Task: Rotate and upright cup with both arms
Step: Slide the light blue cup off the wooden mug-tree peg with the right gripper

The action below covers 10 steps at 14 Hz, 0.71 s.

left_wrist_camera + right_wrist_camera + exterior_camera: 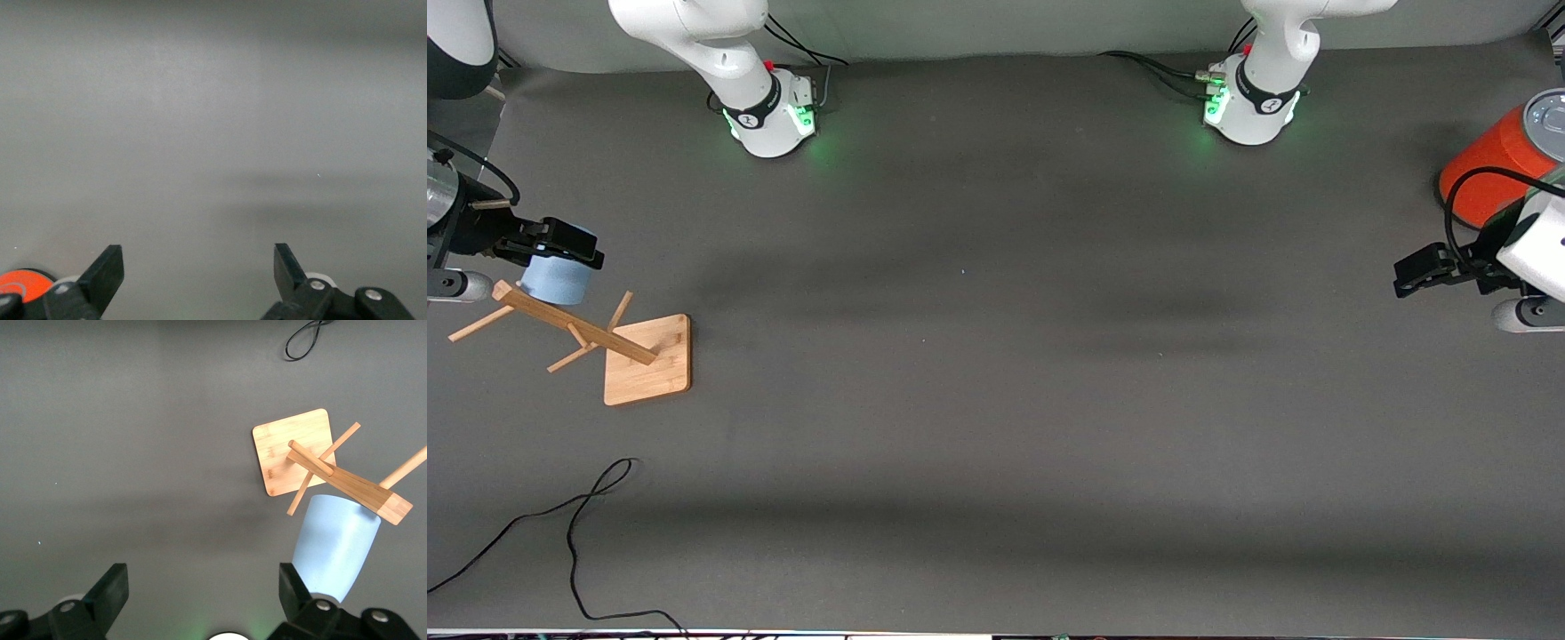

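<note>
The pale blue cup sits against the top of a wooden peg rack at the right arm's end of the table. My right gripper hovers just over the cup, open and holding nothing. In the right wrist view the cup lies outside the jaws, beside one finger, with its wide end at the rack's post; the right gripper is empty. My left gripper waits open and empty over the table at the left arm's end, and it shows bare table and part of an orange cylinder in its own view.
The rack's square wooden base stands on the grey table. A large orange cylinder with a grey top stands by the left gripper. A black cable loops on the table nearer to the front camera than the rack.
</note>
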Motion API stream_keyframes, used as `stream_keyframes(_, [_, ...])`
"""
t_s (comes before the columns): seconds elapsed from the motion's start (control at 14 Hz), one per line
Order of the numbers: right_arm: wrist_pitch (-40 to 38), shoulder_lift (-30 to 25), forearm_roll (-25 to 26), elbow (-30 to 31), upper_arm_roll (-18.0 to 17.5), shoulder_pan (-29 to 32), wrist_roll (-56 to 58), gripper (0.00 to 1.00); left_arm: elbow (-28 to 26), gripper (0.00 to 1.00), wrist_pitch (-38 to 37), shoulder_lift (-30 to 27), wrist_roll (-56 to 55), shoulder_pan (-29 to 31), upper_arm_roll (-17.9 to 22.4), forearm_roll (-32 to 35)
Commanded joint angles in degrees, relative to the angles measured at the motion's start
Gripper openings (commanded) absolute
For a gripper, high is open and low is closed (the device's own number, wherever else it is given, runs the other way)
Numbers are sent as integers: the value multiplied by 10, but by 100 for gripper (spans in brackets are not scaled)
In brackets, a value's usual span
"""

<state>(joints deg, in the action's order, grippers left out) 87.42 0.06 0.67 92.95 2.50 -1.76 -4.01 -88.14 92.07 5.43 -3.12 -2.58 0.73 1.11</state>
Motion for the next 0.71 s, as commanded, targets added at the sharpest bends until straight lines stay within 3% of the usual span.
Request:
stream_keyframes(0.0, [-5,-8,-9,3,3,-3,14,100,-32,100,22,-33,8,-1,5,6])
stream_keyframes(0.21, [-6,-8,-9,2,5,-3,13,100,-94,100,65,-66,7,3,6,24])
stream_keyframes(0.43, [-5,-4,-6,3,11,2,15,100,-78,100,58,-58,10,4,9,26])
stream_keyframes(0.64, [-2,-11,0,30,65,2,45,100,-75,100,57,-49,7,1,9,28])
